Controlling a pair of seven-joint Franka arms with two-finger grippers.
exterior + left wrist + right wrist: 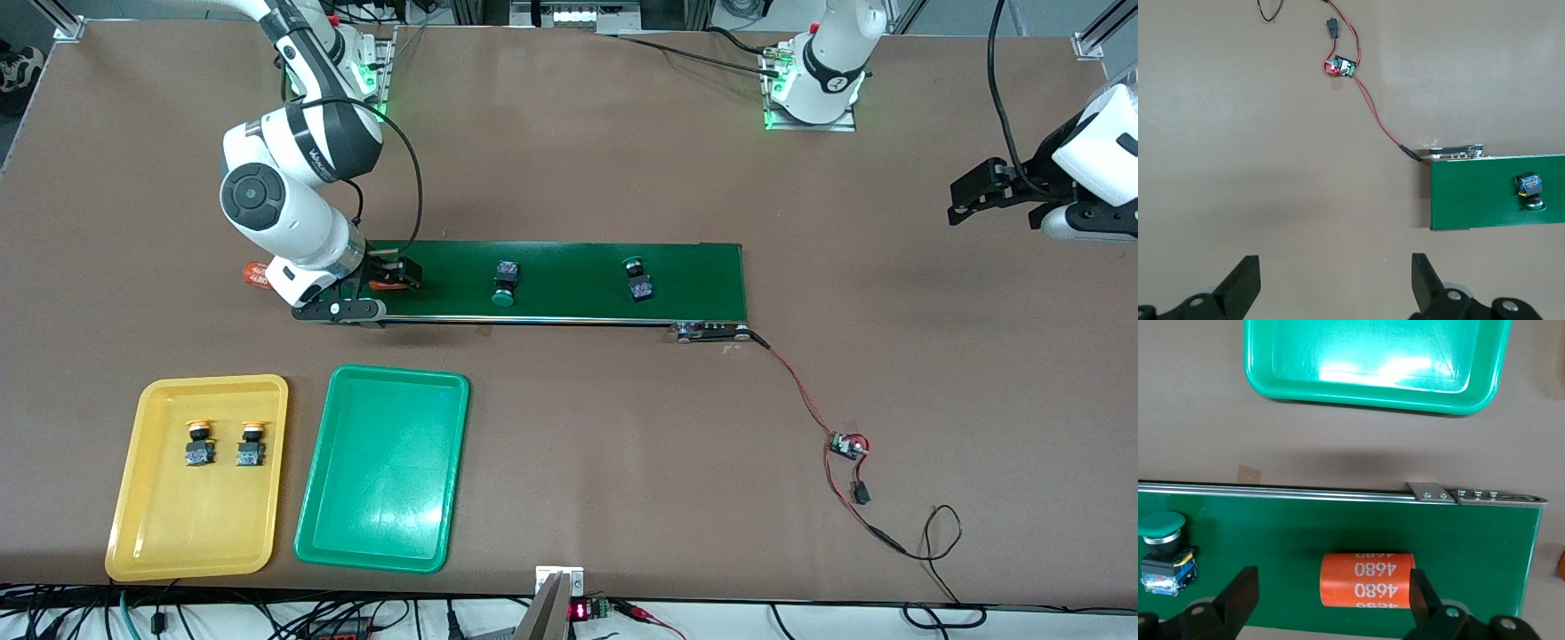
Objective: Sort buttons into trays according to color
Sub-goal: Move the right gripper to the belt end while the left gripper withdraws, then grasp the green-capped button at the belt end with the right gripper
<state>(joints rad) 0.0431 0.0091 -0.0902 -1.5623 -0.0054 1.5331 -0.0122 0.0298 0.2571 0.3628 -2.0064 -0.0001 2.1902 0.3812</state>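
At the right arm's end of the table point(578, 178) a yellow tray point(142, 524) lies close to the front camera with two yellow-capped buttons point(198, 444) point(250, 443) side by side in it, caps pointing toward the belt. Just beside it, toward the middle of the table, sits the green tray point(382, 524), nothing in it. Farther from the camera than both trays runs a long dark-green conveyor belt point(569, 267). The right end effector point(391, 274) hangs low over the belt's end nearest the right arm, its fingers point(1238, 593) spread wide with an orange cylinder point(1367, 580) printed 4680 lying between them on the belt, not gripped; a second orange cylinder point(256, 274) peeks out from under the wrist, just off the belt's end. Along the belt lie two green-capped buttons, well apart: one point(505, 284) near the middle, the other point(637, 278) toward the left arm's end. From that end a red-and-black wire point(800, 391) trails to a small circuit board point(846, 445). The left arm waits, its end effector point(962, 200) released and hovering over bare table past the belt.
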